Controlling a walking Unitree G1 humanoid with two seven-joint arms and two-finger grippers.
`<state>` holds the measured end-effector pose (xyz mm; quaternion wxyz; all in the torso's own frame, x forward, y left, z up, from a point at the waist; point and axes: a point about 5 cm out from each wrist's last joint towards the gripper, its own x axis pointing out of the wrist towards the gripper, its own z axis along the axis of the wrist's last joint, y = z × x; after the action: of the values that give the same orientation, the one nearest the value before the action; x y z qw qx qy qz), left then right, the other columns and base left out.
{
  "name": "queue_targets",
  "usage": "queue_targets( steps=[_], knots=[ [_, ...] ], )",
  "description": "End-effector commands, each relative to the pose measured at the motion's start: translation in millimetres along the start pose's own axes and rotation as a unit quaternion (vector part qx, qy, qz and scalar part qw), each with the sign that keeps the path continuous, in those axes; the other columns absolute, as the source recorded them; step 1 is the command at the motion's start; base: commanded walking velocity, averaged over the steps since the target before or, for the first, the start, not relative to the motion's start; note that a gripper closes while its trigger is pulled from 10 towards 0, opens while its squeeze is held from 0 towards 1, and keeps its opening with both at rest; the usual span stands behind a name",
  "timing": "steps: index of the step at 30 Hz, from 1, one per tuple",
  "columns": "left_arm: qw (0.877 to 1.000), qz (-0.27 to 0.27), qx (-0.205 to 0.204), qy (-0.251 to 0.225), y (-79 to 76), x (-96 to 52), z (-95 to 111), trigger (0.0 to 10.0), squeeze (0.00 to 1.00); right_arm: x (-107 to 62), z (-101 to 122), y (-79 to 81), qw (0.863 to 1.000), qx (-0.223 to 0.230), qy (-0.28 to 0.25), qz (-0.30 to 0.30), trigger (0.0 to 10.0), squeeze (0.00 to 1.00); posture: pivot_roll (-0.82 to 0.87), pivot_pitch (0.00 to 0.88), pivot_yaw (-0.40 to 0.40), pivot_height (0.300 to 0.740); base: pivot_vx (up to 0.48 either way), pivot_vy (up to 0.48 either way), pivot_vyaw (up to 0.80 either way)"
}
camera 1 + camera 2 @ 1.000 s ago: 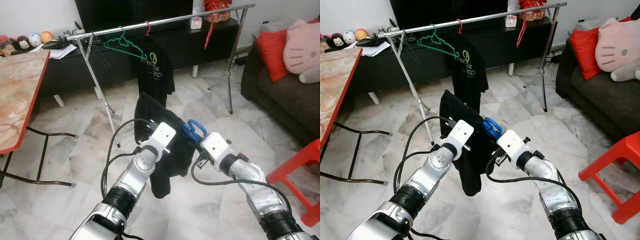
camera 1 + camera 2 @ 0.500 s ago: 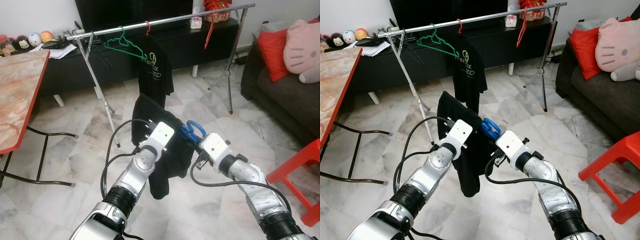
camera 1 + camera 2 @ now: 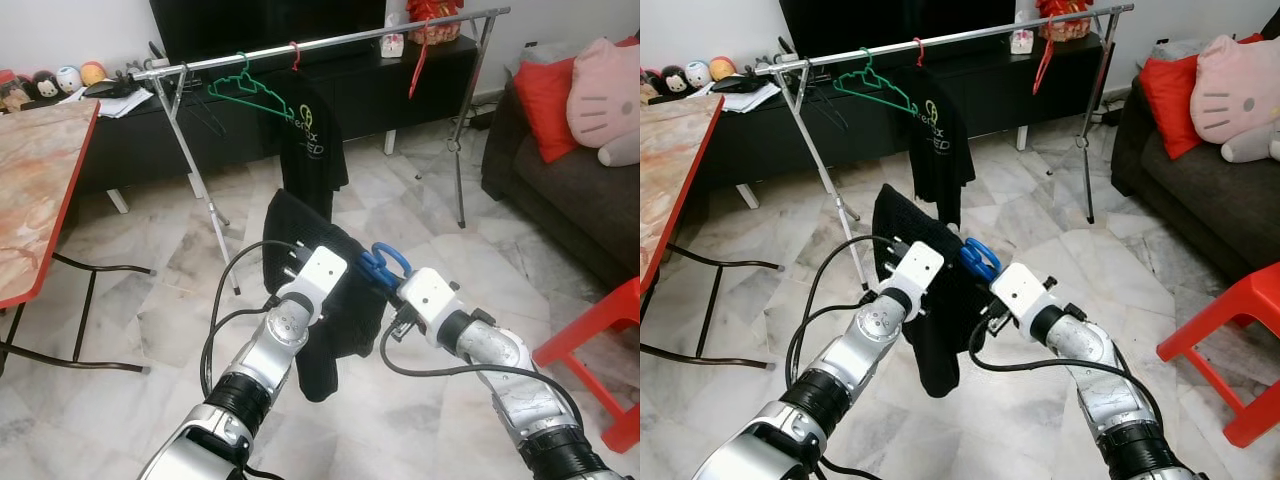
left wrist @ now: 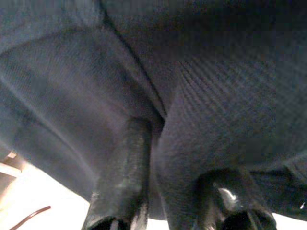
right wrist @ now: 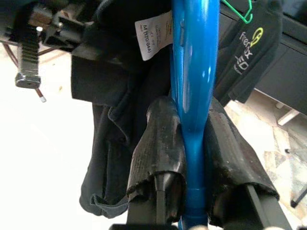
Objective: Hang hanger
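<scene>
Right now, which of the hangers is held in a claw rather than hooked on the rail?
The blue hanger, clamped in the right claw with a black garment on it. The green hanger and red hanger hang on the rail.

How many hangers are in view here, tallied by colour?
Blue hanger, held in the right end effector: 1
Green hanger on the rail: 1
Red hangers on the rail: 2
Black hanger on the rail: 1
Total: 5

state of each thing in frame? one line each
Blue hanger: clamped by right gripper, off the rail.
Black shirt: draped on the blue hanger, pinched by left gripper.
Rail: upright.
Green hanger: hung, bare.
Logo shirt: hung.
</scene>
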<state>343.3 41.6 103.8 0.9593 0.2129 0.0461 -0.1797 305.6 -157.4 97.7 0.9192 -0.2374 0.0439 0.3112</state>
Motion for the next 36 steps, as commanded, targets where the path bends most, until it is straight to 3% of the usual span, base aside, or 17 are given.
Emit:
queue_targets(
  steps=[1, 17, 24, 31, 33, 36],
  knots=[
    [1.0, 0.01, -0.002, -0.008, 4.7, 1.4, 4, 0.0, 0.0, 0.9, 12, 4.1, 1.0, -0.004, -0.028, 0.011, 0.0, 0.0, -0.18, 0.0, 0.054, 0.74, 0.0, 0.0, 0.0],
    [1.0, 0.019, -0.007, -0.012, 9.9, 0.8, 4, 0.0, 0.0, -5.8, -2, -2.0, 1.0, -0.013, 0.01, 0.003, 0.0, 0.0, -0.18, 0.0, 0.048, 0.74, 0.0, 0.0, 0.0],
    [1.0, 0.026, -0.007, -0.012, 13.3, -0.2, 3, 0.0, 0.0, -18.4, -19, -12.6, 0.998, -0.024, 0.064, 0.001, 0.0, 0.0, -0.18, 0.0, 0.04, 0.74, 0.0, 0.0, 0.0],
    [0.998, 0.055, -0.016, -0.014, 22.1, -0.4, 5, 0.0, 0.0, -42.8, -44, -21.4, 0.988, -0.037, 0.144, 0.032, 0.0, 0.0, -0.17, 0.0, 0.033, 0.74, 0.0, 0.0, 0.0],
    [0.997, 0.071, -0.023, -0.018, 27.0, -0.3, 7, 0.0, 0.0, -55.0, -55, -18.0, 0.981, -0.028, 0.179, 0.064, 0.0, 0.0, -0.18, 0.0, 0.033, 0.74, 0.0, 0.0, 0.0],
    [0.996, 0.081, -0.027, -0.02, 29.6, -0.1, 8, 0.0, 0.0, -65.2, -59, -11.5, 0.977, -0.019, 0.189, 0.095, 0.0, 0.0, -0.17, 0.0, 0.032, 0.74, 0.0, 0.0, 0.0]
  ],
)
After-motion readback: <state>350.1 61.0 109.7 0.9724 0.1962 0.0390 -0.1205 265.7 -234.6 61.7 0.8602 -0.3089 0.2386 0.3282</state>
